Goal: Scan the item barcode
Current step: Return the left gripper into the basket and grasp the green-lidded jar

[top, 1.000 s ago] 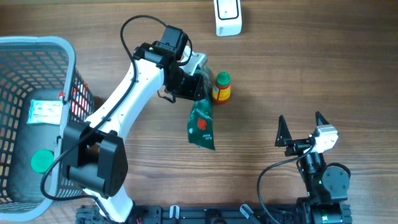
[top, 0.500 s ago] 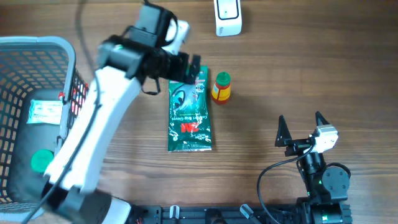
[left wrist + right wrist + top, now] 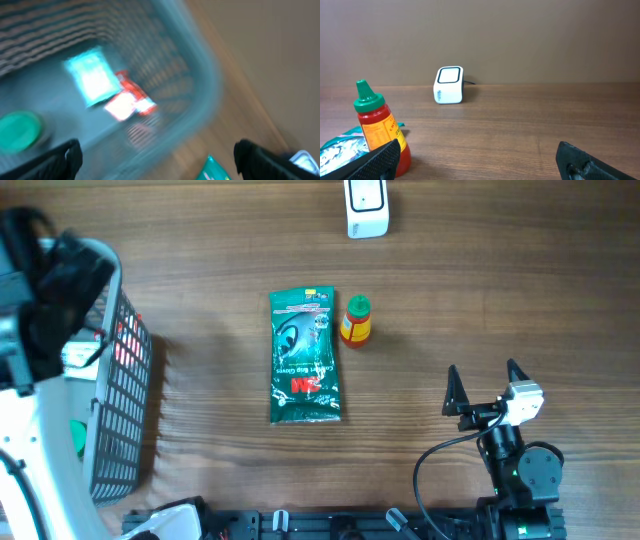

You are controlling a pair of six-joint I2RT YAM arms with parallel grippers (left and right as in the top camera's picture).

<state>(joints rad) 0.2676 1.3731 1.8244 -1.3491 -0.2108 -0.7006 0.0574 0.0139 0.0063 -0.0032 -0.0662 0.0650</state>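
A green packet lies flat on the wooden table, printed side up, with nothing holding it. Its corner shows in the left wrist view and in the right wrist view. The white scanner stands at the far edge, also in the right wrist view. My left arm is blurred over the basket at the far left. The left gripper is open and empty. My right gripper rests open near the front right, apart from everything.
A small red sauce bottle with a green cap stands just right of the packet's top. The basket holds a green lid, a teal packet and a red-and-white packet.
The left gripper opened and let go of the green packet, which now lies flat. The left arm swung fast to the left over the basket. The right arm stayed still.
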